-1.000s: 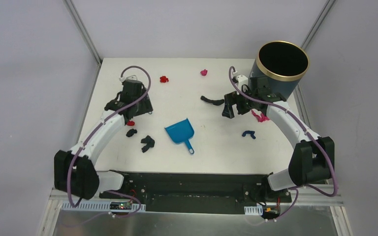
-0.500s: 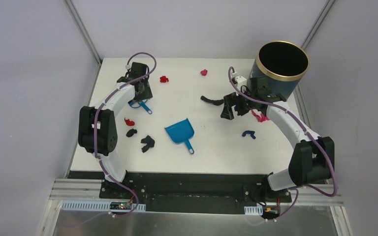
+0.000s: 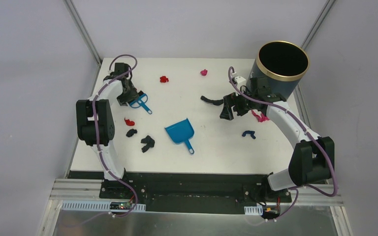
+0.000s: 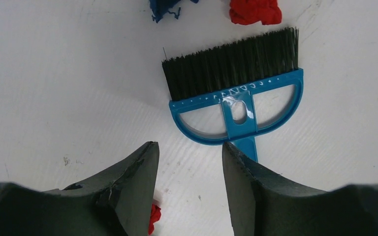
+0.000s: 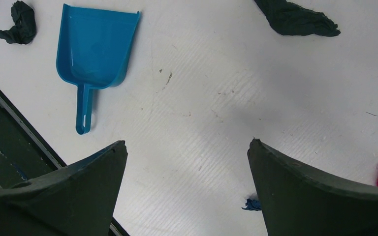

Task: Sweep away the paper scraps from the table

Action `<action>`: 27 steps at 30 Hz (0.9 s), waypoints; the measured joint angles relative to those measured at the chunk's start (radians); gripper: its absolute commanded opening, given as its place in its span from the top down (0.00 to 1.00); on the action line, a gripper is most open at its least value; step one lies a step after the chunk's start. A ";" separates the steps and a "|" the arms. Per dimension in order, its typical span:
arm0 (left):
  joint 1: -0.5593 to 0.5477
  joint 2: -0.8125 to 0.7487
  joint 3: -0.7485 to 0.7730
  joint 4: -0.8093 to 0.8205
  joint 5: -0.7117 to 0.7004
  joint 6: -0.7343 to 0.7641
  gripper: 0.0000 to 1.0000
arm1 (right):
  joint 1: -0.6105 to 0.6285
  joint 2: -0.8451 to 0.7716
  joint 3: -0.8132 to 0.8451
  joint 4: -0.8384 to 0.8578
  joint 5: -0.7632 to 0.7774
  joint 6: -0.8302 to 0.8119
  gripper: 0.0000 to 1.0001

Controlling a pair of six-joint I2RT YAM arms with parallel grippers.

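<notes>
My left gripper (image 4: 188, 147) hangs over the small blue plastic hand brush (image 4: 234, 98) with black bristles, jaws spread and empty. The brush's handle points back at me, its long axis along my reach, but it sits close beside one finger rather than mid-gap. I judge a small sideways shift is needed before closing. Crumpled red and blue paper scraps (image 4: 255, 11) lie just beyond the bristles. My right gripper (image 5: 187, 142), spread wide and empty, is well apart from the brush.
</notes>
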 measured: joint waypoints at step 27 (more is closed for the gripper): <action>0.043 0.135 0.063 -0.027 0.071 -0.016 0.74 | 0.000 0.000 0.000 -0.008 -0.014 -0.015 0.05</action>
